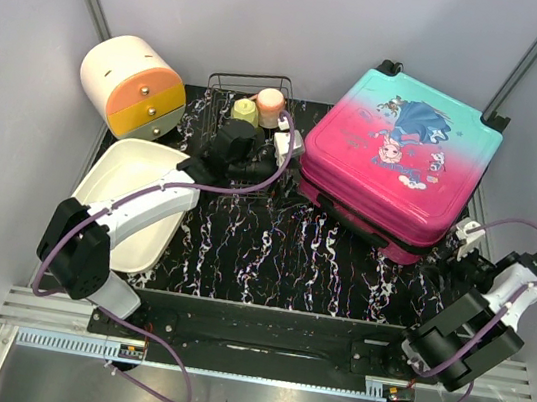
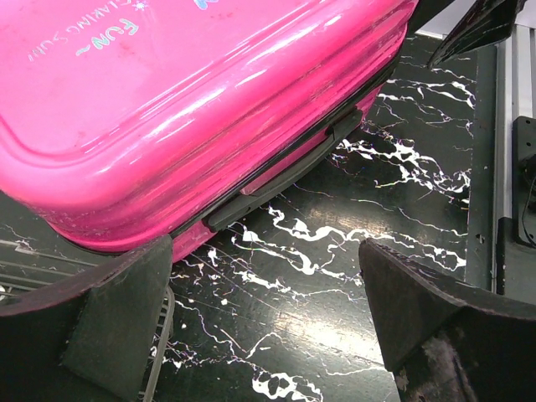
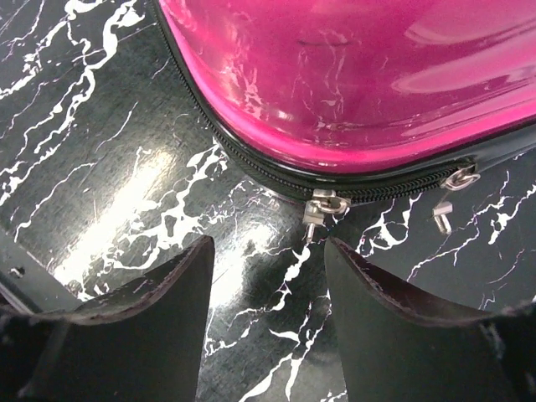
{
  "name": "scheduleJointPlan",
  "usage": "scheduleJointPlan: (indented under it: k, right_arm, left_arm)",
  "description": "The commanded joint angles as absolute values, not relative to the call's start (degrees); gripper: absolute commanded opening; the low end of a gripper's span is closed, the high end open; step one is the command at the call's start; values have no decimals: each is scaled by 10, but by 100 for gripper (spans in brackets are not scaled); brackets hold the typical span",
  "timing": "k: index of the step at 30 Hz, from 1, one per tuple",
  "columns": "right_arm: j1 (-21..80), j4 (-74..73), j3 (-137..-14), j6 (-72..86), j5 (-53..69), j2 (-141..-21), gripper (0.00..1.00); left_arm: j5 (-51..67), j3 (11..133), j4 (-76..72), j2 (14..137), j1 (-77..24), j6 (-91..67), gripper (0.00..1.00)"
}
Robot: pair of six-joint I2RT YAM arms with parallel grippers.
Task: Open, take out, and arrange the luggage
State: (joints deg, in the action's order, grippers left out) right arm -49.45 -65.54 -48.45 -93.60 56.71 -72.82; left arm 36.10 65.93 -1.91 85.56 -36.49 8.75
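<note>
The luggage [image 1: 400, 165] lies flat at the back right of the black marbled table, pink fading to teal, its cartoon-print lid on top. In the right wrist view its pink corner [image 3: 360, 75] fills the top. A metal zipper slider [image 3: 322, 209] hangs from the black zipper just beyond my fingertips, and a second slider [image 3: 459, 177] sits further right. My right gripper [image 3: 268, 293] is open with nothing between its fingers. My left gripper [image 2: 268, 310] is wide open over bare table, close to the luggage's pink side [image 2: 167, 109] and black handle [image 2: 285, 172].
A white-and-orange round drawer box [image 1: 132, 87] stands at the back left. A wire basket [image 1: 254, 98] with small yellow and pink items sits behind my left gripper [image 1: 292, 146]. A white tray [image 1: 132, 201] lies at the left. My right gripper [image 1: 465, 236] is by the luggage's near right corner.
</note>
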Motion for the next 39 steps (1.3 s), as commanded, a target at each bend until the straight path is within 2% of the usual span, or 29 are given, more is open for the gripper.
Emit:
scheduleJointPlan:
  k: [1, 4, 9, 12, 13, 17, 20, 30, 39]
  right_arm:
    - [-475, -501, -455, -763, 581, -687, 64]
    - [-455, -397, -430, -652, 563, -667, 64]
    - [-431, -347, -419, -600, 542, -671, 61]
    - [-425, -331, -413, -592, 542, -674, 51]
    - [-424, -330, -414, -591, 542, -675, 34]
    - [-420, -364, -414, -613, 548, -664, 10]
    - [-420, -435, -421, -664, 558, -644, 1]
    - [-420, -557, -415, -707, 591, -569, 0]
    - [-421, -555, -429, -685, 588, -568, 0]
  left_arm:
    - [352, 659, -59, 848, -365, 73, 97]
    - [352, 661, -61, 850, -365, 72, 97]
    - [350, 659, -62, 849, -365, 70, 97]
    - [351, 656, -64, 847, -365, 71, 97]
    - [351, 656, -63, 847, -365, 72, 97]
    - [352, 658, -56, 850, -365, 83, 95]
    - [349, 670, -51, 860, -366, 88, 92]
    - [343, 723, -50, 933, -433, 147, 74]
    - [309, 805, -83, 1049, -492, 158, 61]
